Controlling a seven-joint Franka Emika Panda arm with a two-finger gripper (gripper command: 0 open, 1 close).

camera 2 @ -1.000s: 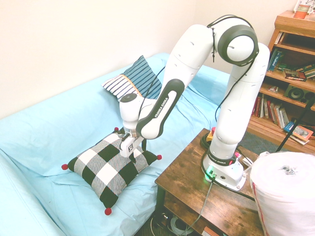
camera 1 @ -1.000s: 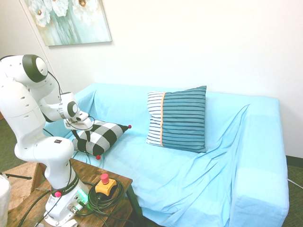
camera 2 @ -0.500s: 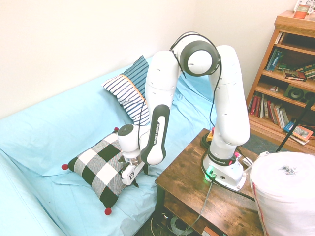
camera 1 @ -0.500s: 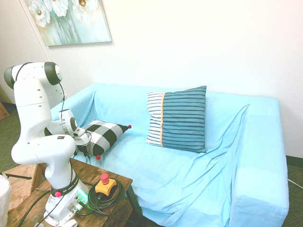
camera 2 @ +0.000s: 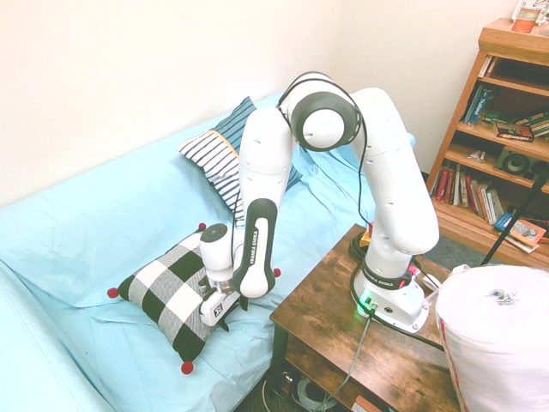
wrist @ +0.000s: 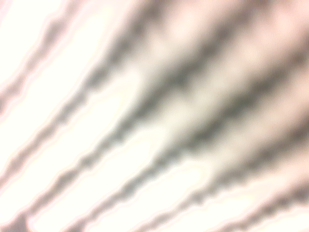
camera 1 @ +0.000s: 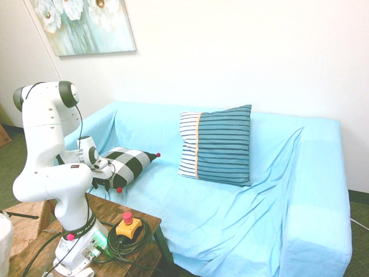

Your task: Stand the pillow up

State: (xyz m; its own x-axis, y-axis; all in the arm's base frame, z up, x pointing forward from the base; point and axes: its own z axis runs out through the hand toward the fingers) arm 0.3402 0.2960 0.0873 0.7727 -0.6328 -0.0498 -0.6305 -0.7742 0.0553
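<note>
As seen in the first exterior view, left to right. Robot arm [camera 1: 49, 144], white with dark joint caps: mounted on the bench [camera 1: 138, 218], dark-stained wood. Flower painting [camera 1: 86, 26], white blooms: hung on the wall. Fingers [camera 1: 102, 186], dark: parted, lowered at the bench-side edge of the pillow; whether it is touched cannot be told. Pillow [camera 1: 130, 163], black-and-white check, red corner pom-poms: laid flat on the seat at the sofa's left end. Stop button [camera 1: 127, 219], red on a yellow box: placed on the bench. Cushion [camera 1: 222, 147], teal and white stripes: leaned upright against the backrest. Sofa [camera 1: 277, 190]: draped in light blue cloth.
</note>
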